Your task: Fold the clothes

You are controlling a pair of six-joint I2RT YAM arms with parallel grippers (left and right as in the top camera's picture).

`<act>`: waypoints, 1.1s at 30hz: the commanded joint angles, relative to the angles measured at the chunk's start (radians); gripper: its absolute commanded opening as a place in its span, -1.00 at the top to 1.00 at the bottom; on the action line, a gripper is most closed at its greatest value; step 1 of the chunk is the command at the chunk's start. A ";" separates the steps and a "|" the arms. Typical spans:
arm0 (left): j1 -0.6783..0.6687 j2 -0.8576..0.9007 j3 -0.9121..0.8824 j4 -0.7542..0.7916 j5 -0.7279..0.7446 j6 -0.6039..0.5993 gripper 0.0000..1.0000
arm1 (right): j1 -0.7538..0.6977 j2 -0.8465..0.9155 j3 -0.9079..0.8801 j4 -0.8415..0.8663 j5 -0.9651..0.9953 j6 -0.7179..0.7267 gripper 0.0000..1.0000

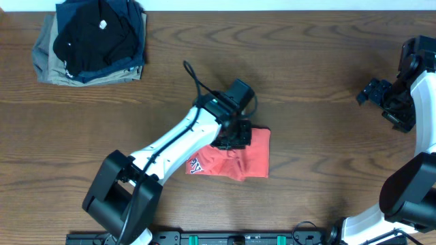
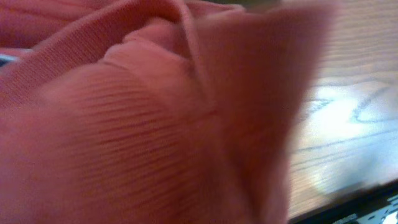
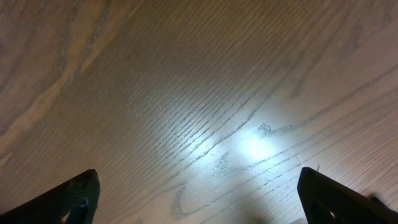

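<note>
The clothes (image 1: 251, 155), a coral-red T-shirt with white lettering at its left end, lie folded into a small rectangle on the wooden table just below centre. My left gripper (image 1: 231, 134) is low over the shirt's upper edge. In the left wrist view the red ribbed cloth (image 2: 137, 124) fills nearly the whole picture and hides the fingers, so the jaws' state does not show. Far to the right, my right gripper (image 1: 368, 92) hovers over bare table, away from the shirt. Its fingers (image 3: 74, 198) stand wide apart around the right gripper's empty gap (image 3: 199, 196).
A stack of folded black, navy and khaki garments (image 1: 92, 41) sits at the back left corner. Bare wood table (image 1: 327, 47) lies between the shirt and the right arm. A black rail (image 1: 238, 238) runs along the front edge.
</note>
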 commanded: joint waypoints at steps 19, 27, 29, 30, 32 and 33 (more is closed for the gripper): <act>-0.013 -0.230 0.038 -0.134 0.016 0.034 0.15 | -0.006 -0.008 0.004 -0.001 0.001 -0.008 -0.99; 0.087 -0.281 0.038 -0.288 -0.129 0.048 0.12 | -0.006 -0.008 0.004 -0.001 0.001 -0.008 -0.98; 0.116 -0.278 0.036 -0.327 -0.175 0.054 0.01 | -0.006 -0.008 0.004 -0.001 0.001 -0.008 -0.98; 0.133 -0.277 0.031 -0.341 -0.185 0.061 -0.02 | -0.006 -0.008 0.004 -0.001 0.001 -0.008 -0.99; 0.154 -0.272 0.017 -0.344 -0.181 0.081 -0.11 | -0.006 -0.008 0.004 -0.001 0.001 -0.008 -0.98; 0.159 -0.268 0.008 -0.341 -0.181 0.084 -0.15 | -0.006 -0.008 0.004 -0.001 0.001 -0.008 -0.99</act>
